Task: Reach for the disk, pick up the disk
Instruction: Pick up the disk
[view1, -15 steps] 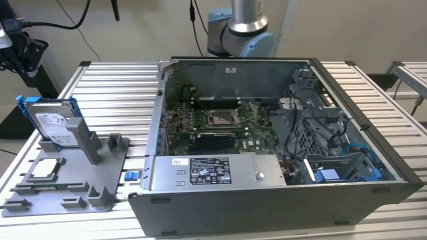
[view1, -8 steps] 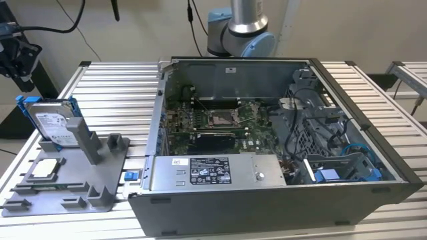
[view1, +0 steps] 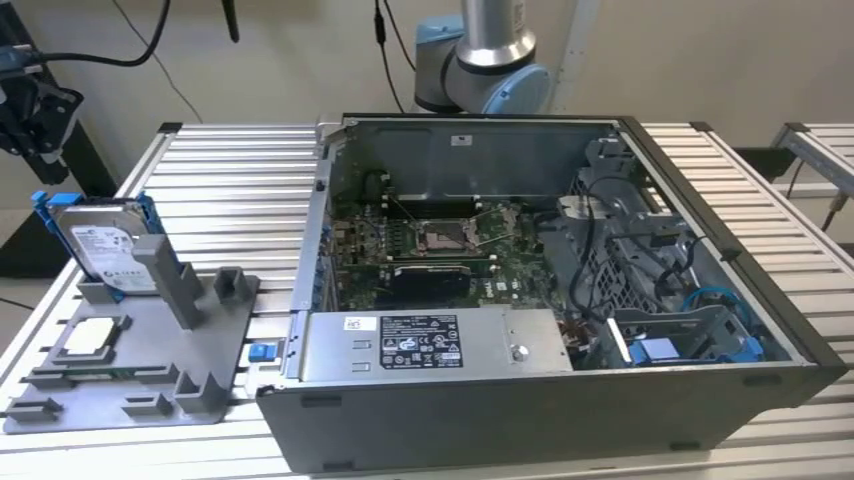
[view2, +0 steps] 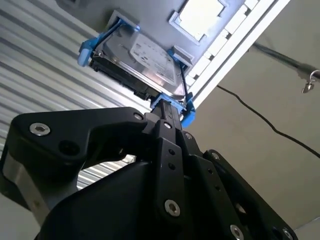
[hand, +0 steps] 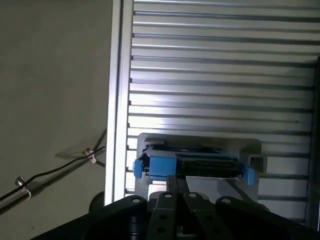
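Black gripper (view2: 169, 107) (hand: 176, 181) hardware looms closest in both wrist views, its fingers (view2: 166, 131) pressed together on nothing. Straight ahead of them the blue-framed disk (view2: 145, 60) (hand: 200, 165) (view1: 110, 245) stands on edge in a grey fixture (view1: 147, 350). Farther off sits an open computer case (view1: 561, 400).

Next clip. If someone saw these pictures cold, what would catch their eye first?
The open computer case, its circuit board exposed, takes up the middle of the exterior view. At the exterior view's left, the disk in its bright blue frame stands on edge in a grey fixture. In both wrist views the black gripper points at the disk from close by.
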